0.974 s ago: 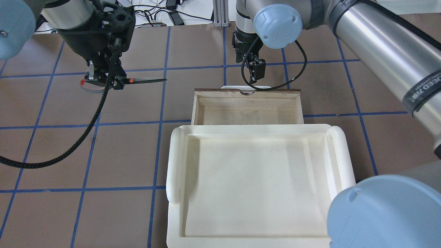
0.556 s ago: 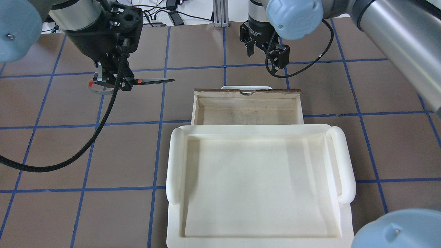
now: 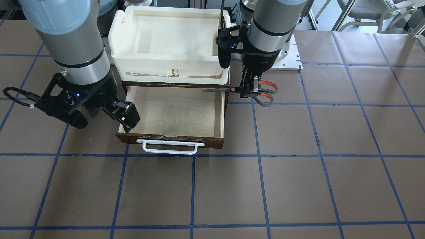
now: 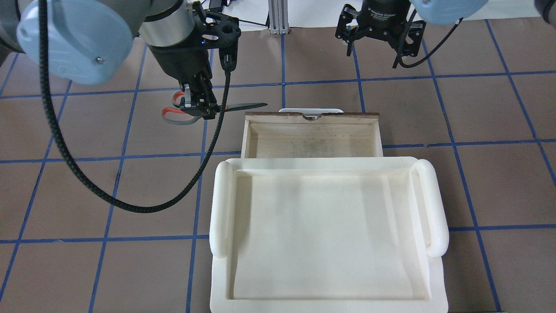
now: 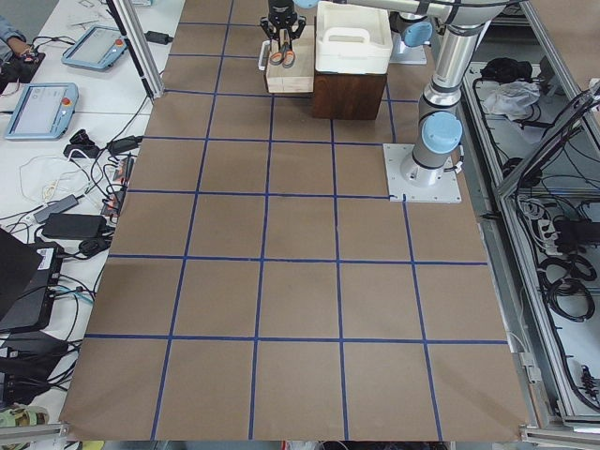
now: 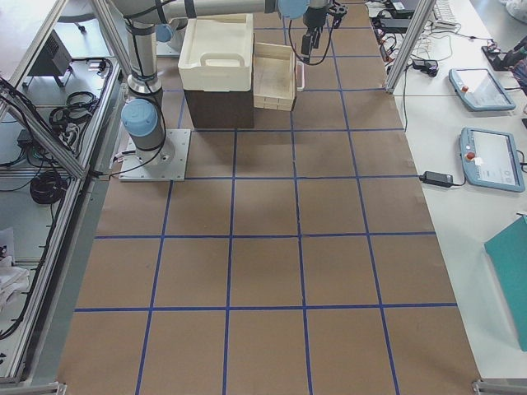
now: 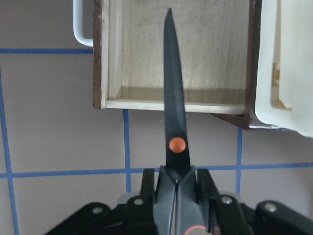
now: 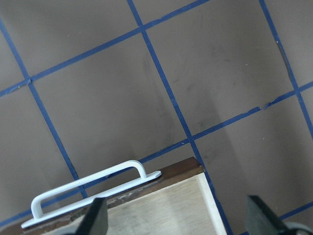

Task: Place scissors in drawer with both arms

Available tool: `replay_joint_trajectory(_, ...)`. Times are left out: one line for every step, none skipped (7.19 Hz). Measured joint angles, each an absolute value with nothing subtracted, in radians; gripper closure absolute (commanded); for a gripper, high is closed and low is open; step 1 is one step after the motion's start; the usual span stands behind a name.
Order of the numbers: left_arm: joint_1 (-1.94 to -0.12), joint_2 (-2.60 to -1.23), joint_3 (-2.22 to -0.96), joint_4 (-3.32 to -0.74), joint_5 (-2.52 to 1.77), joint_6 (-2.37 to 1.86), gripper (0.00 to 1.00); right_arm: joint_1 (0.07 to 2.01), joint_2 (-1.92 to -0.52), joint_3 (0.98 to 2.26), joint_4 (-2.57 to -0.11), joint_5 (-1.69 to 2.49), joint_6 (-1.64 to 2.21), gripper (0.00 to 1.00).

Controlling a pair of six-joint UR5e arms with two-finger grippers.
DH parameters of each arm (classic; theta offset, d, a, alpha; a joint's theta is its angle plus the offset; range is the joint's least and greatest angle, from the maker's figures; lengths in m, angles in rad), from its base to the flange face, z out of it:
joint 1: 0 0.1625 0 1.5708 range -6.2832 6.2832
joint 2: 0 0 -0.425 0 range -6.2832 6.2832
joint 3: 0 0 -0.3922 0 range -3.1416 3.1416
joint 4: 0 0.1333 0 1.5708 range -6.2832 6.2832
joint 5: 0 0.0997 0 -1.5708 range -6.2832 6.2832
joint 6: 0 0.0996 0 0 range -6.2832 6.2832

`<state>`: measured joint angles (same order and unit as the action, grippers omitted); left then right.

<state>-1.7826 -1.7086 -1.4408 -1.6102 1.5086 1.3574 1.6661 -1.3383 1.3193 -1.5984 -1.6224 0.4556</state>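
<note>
Clearance is what I watch on this carry: my left hand (image 3: pixel 248 91) grips the scissors (image 3: pixel 229 89) just behind the orange pivot, blades shut, level and aimed sideways at the open drawer (image 3: pixel 172 111), with the loops trailing outside it above the worktop (image 3: pixel 298 166). I judge the job about half done: the drawer is out, the drop not yet made. To do it well I would slide the hand further across until loops as well as blades are inside the side wall. I would keep off the tray (image 3: pixel 166 63) that sits above the drawer's back end, come down close to the plywood floor, and only then let go, so the scissors lie flat rather than tip on the rim. My right hand (image 4: pixel 375 52) is spread wide with nothing in it, up near the drawer's front, and I would hold it off the path until the drop is made. The left wrist view tells me what the fixed cameras cannot: the tip appears over the drawer's floor, past the near wall, while the pivot is short of that wall. It hides the loops behind the hand, though, so I read those from the front-facing view. The right wrist view shows the handle (image 8: pixel 88 183) below, near one spread finger. Both side views are too small to judge height.
</note>
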Motion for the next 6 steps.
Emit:
replay_joint_trajectory(-1.808,-1.736,-1.438,-1.579,1.497,1.324,1.00,1.649,-1.362,1.337,-1.592,-1.619,0.304,0.00)
replay_joint_trajectory(-1.831,-1.763,-1.438,-1.549,1.484,1.296,1.00,1.638,-1.377,1.351,-1.591,-1.621,0.178,0.00)
replay_joint_trajectory(-1.859,-1.792,-1.438,-1.517,1.480,1.266,1.00,1.624,-1.389,1.364,-1.583,-1.622,0.106,0.00)
replay_joint_trajectory(-1.890,-1.818,-1.438,-1.484,1.481,1.231,1.00,1.605,-1.406,1.373,-1.558,-1.620,0.073,0.00)
replay_joint_trajectory(-1.913,-1.838,-1.441,-1.466,1.482,1.206,1.00,1.590,-1.424,1.377,-1.522,-1.618,0.035,0.00)
replay_joint_trajectory(-1.928,-1.857,-1.447,-1.455,1.481,1.179,1.00,1.580,-1.438,1.379,-1.494,-1.622,-0.015,0.00)
